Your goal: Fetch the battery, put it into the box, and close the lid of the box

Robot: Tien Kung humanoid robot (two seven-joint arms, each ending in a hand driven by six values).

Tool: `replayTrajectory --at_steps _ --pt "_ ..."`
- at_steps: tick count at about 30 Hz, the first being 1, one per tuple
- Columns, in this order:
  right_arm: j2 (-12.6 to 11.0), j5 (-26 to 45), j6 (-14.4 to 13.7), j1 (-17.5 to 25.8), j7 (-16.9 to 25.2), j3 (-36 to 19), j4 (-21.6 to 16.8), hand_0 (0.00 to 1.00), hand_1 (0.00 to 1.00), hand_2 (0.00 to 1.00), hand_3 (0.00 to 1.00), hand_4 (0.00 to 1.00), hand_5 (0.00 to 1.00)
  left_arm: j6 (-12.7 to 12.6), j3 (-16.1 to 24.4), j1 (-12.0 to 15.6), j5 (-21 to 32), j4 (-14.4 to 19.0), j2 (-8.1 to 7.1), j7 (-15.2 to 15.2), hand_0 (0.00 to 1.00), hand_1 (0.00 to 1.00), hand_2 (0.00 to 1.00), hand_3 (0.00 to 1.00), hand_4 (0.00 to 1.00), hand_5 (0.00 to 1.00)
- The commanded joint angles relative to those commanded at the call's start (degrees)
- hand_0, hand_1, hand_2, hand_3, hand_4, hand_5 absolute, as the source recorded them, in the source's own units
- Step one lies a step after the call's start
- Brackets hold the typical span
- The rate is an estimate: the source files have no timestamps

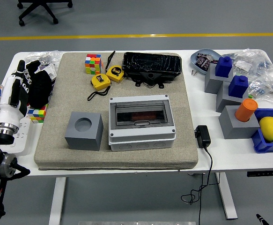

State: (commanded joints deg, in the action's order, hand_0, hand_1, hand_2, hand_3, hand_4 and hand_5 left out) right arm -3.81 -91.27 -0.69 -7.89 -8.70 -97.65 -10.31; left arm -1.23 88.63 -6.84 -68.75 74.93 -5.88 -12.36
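Left robot hand: raised over the bench's left edge, fingers spread apart and holding nothing, just beside a black glove.
Right robot hand: not seen in the head view.
Box: grey, with a smoky clear lid lying shut, on the beige mat near its front edge, right of centre.
Battery: cannot be told for certain; likeliest the white block with blue parts at the left edge of the bench, by the left hand, well apart from the box.
Grey block: with a round hollow on top, just left of the box.
Behind the box: two yellow tape measures, a colour cube and a black tray.
Right side: grey stands with blue caps, an orange cylinder, a lemon in a blue bin.
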Motion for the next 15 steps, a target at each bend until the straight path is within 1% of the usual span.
replayTrajectory --at_steps 4,5,10,11,15 --pt "-0.05 -0.21 -0.04 0.01 -0.09 -0.17 0.0 0.919 0.82 0.79 0.799 0.998 0.983 0.24 0.13 -0.1 0.36 -0.46 0.02 0.05 0.998 0.998 0.891 0.731 0.998 0.998" --pt "-0.05 -0.32 0.01 0.05 -0.13 -0.24 0.0 0.919 0.82 0.79 0.801 0.998 0.983 0.35 0.12 -0.12 0.75 -0.62 0.02 0.02 0.998 0.998 0.973 0.816 0.998 0.998" --pt "0.04 -0.58 0.15 0.19 -0.16 -0.37 0.0 0.919 0.82 0.79 0.801 0.998 0.983 1.23 -0.18 0.13 1.77 -0.84 0.01 0.27 0.998 0.998 0.973 0.816 0.998 0.998" --pt "0.06 -0.51 0.13 0.21 -0.13 -0.33 0.0 0.919 0.82 0.789 0.804 0.998 0.984 1.51 -0.31 0.19 1.93 -0.8 -0.03 0.34 0.896 0.967 0.98 0.984 0.998 0.998" --pt "-0.01 -0.06 -0.16 0.05 -0.1 0.08 0.0 0.919 0.82 0.789 0.804 0.998 0.984 1.89 -0.5 0.15 2.14 -0.68 -0.15 0.41 0.896 0.967 0.98 0.984 0.998 0.998"
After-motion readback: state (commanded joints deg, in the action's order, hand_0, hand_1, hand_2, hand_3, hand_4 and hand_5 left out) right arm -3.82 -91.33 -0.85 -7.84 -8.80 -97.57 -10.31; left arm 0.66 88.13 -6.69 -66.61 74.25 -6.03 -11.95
